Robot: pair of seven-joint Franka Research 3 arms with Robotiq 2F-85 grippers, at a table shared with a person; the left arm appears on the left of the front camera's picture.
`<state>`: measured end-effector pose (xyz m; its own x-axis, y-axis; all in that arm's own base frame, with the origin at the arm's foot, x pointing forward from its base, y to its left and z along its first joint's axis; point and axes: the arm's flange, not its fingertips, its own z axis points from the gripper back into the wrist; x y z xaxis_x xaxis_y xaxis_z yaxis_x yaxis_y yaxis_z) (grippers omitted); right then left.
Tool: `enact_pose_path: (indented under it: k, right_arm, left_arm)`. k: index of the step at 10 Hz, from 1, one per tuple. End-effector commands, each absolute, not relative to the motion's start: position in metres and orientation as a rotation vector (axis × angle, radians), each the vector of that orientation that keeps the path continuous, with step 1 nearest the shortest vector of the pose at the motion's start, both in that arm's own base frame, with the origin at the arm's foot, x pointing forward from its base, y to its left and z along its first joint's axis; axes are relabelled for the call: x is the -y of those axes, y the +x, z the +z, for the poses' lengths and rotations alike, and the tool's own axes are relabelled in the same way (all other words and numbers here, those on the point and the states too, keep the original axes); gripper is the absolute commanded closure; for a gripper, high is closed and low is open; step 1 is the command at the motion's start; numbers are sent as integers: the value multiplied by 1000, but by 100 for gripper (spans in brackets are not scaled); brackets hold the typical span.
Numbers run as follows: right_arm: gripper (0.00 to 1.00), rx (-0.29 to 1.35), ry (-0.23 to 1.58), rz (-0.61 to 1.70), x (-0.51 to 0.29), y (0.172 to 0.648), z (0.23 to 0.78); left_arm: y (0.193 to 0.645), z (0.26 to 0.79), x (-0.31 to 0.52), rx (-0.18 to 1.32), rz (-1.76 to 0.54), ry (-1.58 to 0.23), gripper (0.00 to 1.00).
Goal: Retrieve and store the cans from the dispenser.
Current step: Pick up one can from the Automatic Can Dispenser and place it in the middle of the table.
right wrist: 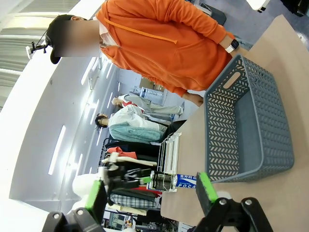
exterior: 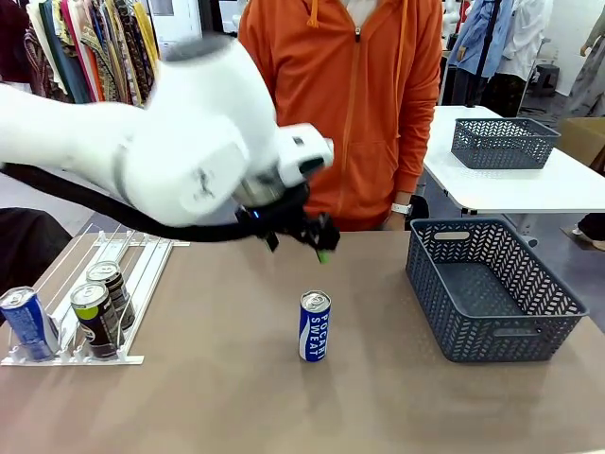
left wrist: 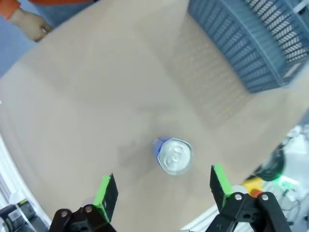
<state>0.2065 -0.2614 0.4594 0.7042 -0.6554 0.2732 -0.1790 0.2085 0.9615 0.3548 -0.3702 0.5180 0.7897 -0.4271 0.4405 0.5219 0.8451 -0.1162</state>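
While the left gripper (left wrist: 163, 187) is hovering over the middle of the table (exterior: 217, 388), its jaws are standing spread wide and gripping nothing. Below it, a blue can (exterior: 315, 326) is standing upright on the table, apart from both green pads. Three more cans (exterior: 95, 320), one blue and two black, are sitting at the near end of the dispenser (exterior: 146, 270) on the table's left side. The grey basket (exterior: 492, 336) is sitting at the right. The right gripper (right wrist: 150, 191) is standing released, holding nothing.

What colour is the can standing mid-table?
The can is blue with white lettering; front view shows it best.
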Motion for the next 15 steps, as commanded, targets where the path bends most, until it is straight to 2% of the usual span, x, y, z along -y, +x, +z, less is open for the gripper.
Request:
enact_pose_path:
  k: [1,3,4,6,8,10,12,13,14,15]
  right_arm:
    - [0,804,1353,-363,262,209,462]
    - [0,804,1353,-363,262,209,462]
    - [0,804,1353,-363,262,209,462]
    - [0,804,1353,-363,262,209,462]
    - [0,804,1353,-363,262,209,462]
    - [0,804,1353,-363,262,209,462]
    - [0,804,1353,-363,262,209,462]
    - [0,804,1353,-363,262,209,462]
    - [0,804,1353,-363,262,209,462]
    - [0,804,1353,-363,262,209,462]
  left_arm:
    - [340,569,295,414,-485,-365,0]
    - [342,611,195,365,-410,-550,0]
    - [341,622,136,323,-361,-666,0]
    - [335,623,10,357,-217,-820,0]
    - [329,597,-97,342,-43,-1017,0]
    - [320,544,-181,332,129,-1253,0]
    - [311,507,-210,315,248,-1358,0]
    - [313,499,-211,242,251,-1324,0]
    - [298,510,-219,323,235,-1296,0]
    - [298,510,-219,323,235,-1296,0]
